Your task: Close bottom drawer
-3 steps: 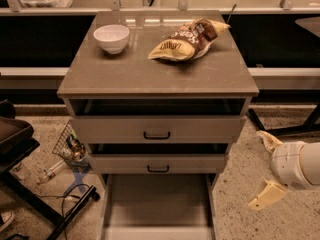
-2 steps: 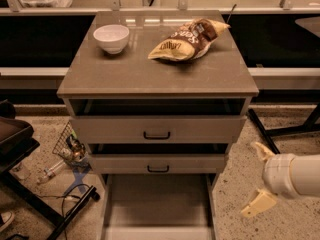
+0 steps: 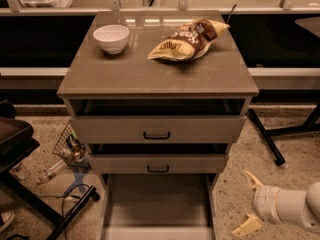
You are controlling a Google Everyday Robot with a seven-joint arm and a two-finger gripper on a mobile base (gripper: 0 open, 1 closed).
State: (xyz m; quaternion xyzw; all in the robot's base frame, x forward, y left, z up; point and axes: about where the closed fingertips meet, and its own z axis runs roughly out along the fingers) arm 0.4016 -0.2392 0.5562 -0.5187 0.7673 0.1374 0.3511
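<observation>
Bottom drawer (image 3: 157,206): pulled far out (front out of view).
Gripper (image 3: 250,203): spread wide, empty, right of drawer, not touching.
Left: the whole push in.

Speckled stone floor (image 3: 235,149) under warm, dim light; a long pale shelf (image 3: 285,71) runs behind, a wire basket (image 3: 67,144) and cables (image 3: 75,194) lie left. The gripper (image 3: 250,203) hangs low right, fingers (image 3: 252,180) spread.
</observation>
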